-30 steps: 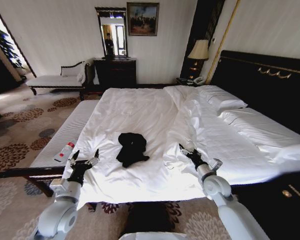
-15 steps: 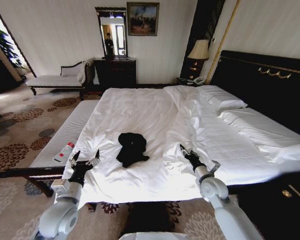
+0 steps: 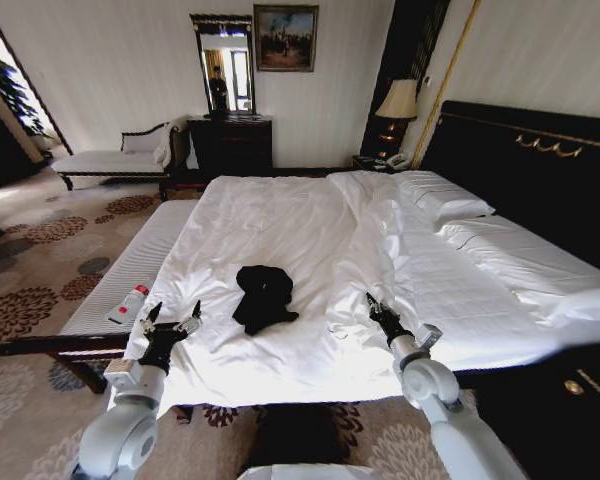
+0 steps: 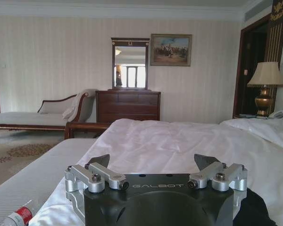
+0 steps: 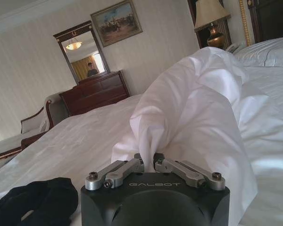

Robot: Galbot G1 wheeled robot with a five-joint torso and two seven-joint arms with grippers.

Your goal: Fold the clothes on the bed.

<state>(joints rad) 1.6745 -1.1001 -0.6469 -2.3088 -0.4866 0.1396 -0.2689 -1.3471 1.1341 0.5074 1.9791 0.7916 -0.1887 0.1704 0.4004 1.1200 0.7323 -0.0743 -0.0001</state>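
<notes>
Across the room ahead, one bed [image 3: 280, 215] takes most of the space: white sheets, a dark headboard [image 3: 540, 160] on the robot's right side, two white pillows [image 3: 445, 200] lined up against it. One rumpled white duvet [image 3: 400, 260] lies bunched along the right half of the mattress, a raised fold of it standing up in the right wrist view. One long striped bench [image 3: 130, 265] runs just beside the bed's left edge. Farther back: one chaise [image 3: 115, 160] by the far wall, one dark dresser [image 3: 230, 145] with one mirror [image 3: 223, 65] over it, one framed painting [image 3: 285, 38] beside the mirror, one table lamp [image 3: 398, 100] near the headboard corner. One black T-shirt [image 3: 263, 295] lies crumpled in a heap on the bare sheet, near the front edge of the bed, roughly between the two arms and touching neither; lettering cannot be made out. Two grippers counted. Left gripper [image 3: 172, 322] sits at the bed's front left corner, fingers [image 4: 98, 160] spread wide with nothing between them, well apart from the shirt. Right gripper [image 3: 376, 307] is at the near edge of the duvet; its fingers [image 5: 146, 159] are pressed together, pinching a bunch of duvet cloth. One small clear bottle with red label [image 3: 128, 303] lies on the bench, near the left gripper.
</notes>
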